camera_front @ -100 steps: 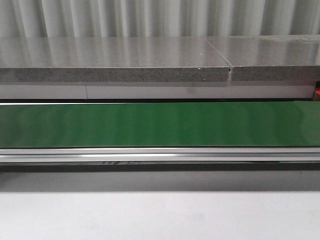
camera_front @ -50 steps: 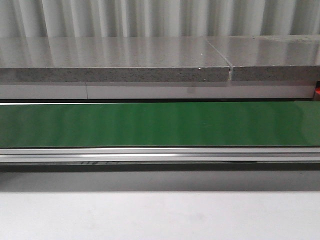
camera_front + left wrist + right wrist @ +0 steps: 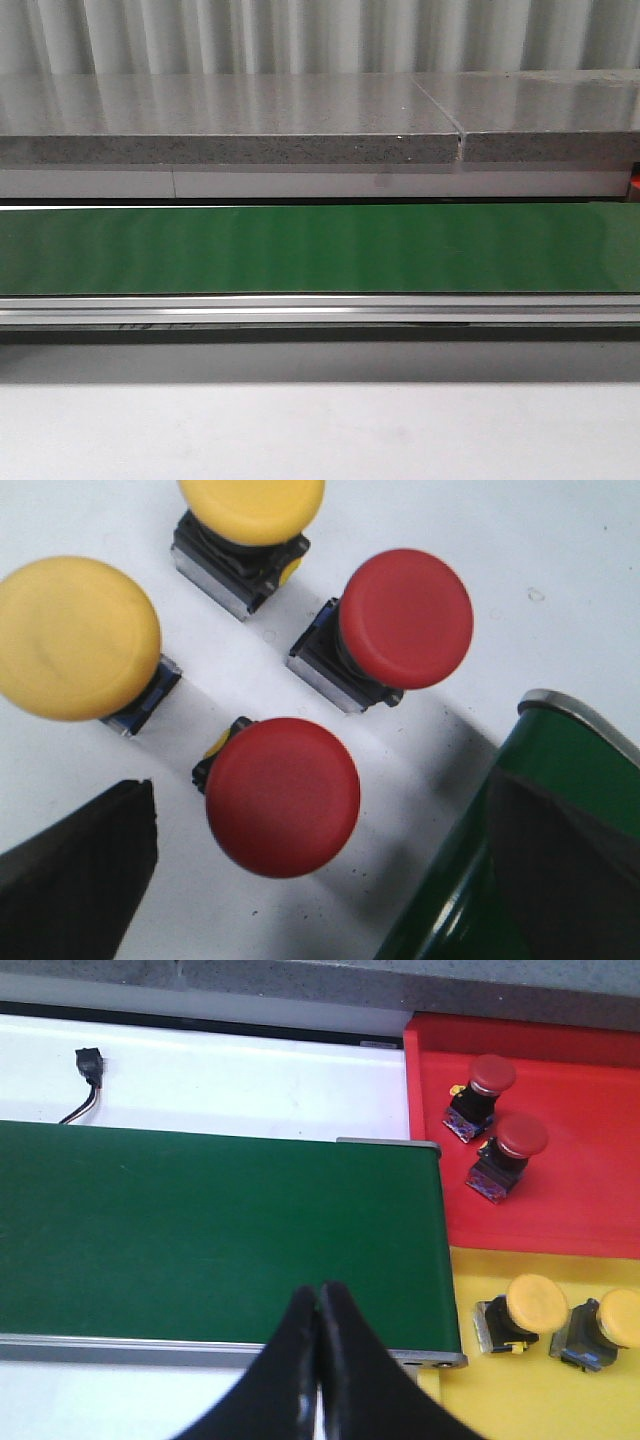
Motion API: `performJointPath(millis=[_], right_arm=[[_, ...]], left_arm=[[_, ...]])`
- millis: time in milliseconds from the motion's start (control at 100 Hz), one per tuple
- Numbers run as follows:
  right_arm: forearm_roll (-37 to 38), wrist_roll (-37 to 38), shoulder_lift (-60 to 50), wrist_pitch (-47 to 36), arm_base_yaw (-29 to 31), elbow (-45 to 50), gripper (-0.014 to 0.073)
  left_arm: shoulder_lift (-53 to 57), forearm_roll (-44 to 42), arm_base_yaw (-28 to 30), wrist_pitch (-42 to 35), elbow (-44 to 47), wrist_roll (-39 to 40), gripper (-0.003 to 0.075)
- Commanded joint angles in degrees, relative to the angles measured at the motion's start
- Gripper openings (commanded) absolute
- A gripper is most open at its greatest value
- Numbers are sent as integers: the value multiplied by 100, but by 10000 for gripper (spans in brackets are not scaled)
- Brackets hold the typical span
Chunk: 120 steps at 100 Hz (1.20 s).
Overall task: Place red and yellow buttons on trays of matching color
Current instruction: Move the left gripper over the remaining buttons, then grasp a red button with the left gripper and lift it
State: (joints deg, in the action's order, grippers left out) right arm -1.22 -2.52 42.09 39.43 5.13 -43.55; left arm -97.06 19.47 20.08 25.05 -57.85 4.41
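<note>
In the left wrist view two red buttons (image 3: 283,795) (image 3: 405,618) and two yellow buttons (image 3: 75,637) (image 3: 252,505) stand on the white table. My left gripper (image 3: 320,880) is open just above them, and the nearer red button sits slightly ahead of the gap between its fingers (image 3: 75,870). In the right wrist view the red tray (image 3: 590,1190) holds two red buttons (image 3: 480,1090) (image 3: 508,1155). The yellow tray (image 3: 560,1400) holds two yellow buttons (image 3: 525,1312) (image 3: 608,1328). My right gripper (image 3: 318,1295) is shut and empty over the green belt. Neither gripper shows in the front view.
The green conveyor belt (image 3: 320,248) runs across the front view, with a grey stone shelf (image 3: 230,120) behind it. One end of the belt (image 3: 560,770) lies beside the loose buttons; the other end (image 3: 400,1230) stops next to the trays. A black cable plug (image 3: 88,1065) lies beyond the belt.
</note>
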Motion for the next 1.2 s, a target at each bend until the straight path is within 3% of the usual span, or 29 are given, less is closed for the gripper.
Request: performJointPath(millis=[0, 340, 530, 960, 1190], right_arm=[[39, -43, -26, -319, -4, -150, -69], [39, -43, -26, -319, -4, -150, -69], [39, -43, -26, -319, -4, -150, -69], [39, -43, -26, -319, -4, -150, -69], [39, -43, -26, -319, -4, -150, -69]], left_arm=[[128, 112, 21, -331, -187, 93, 616], [-36, 144, 21, -562, -187, 101, 593], [-36, 151, 21, -564, -187, 101, 445], [235, 151, 21, -264, -187, 77, -11], [1055, 151, 21, -92, -187, 52, -20]])
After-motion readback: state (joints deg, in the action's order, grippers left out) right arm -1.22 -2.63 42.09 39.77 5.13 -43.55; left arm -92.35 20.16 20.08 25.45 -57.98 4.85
